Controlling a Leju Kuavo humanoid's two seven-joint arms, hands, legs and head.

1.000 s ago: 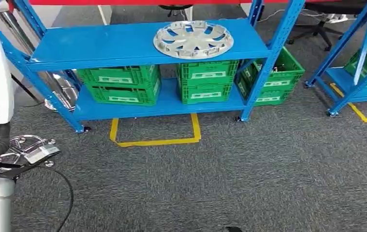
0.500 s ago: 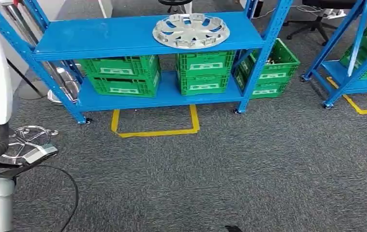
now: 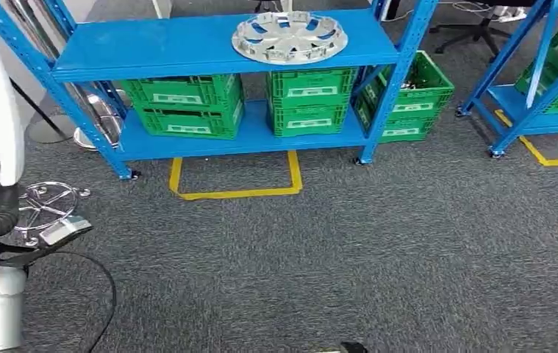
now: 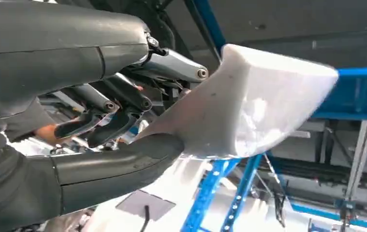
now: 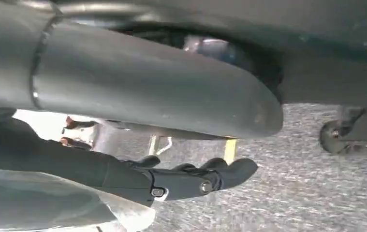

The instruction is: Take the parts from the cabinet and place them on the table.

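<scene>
The whole head view has shifted, so the blue rack [image 3: 224, 48] and hubcap [image 3: 289, 37] sit higher in frame.

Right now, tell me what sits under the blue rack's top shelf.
Under the top shelf, green crates stand stacked on the lower shelf. Most of their contents are hidden by the shelf above. A silver wheel cover lies on top.

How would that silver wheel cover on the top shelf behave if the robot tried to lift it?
The wheel cover looks thin and full of cut-out slots, so it is probably light for its width. It lies flat on the blue shelf, so it seems unlikely to roll. Its smooth, shiny rim may be slippery, and a one-sided hold could let it tilt.
</scene>
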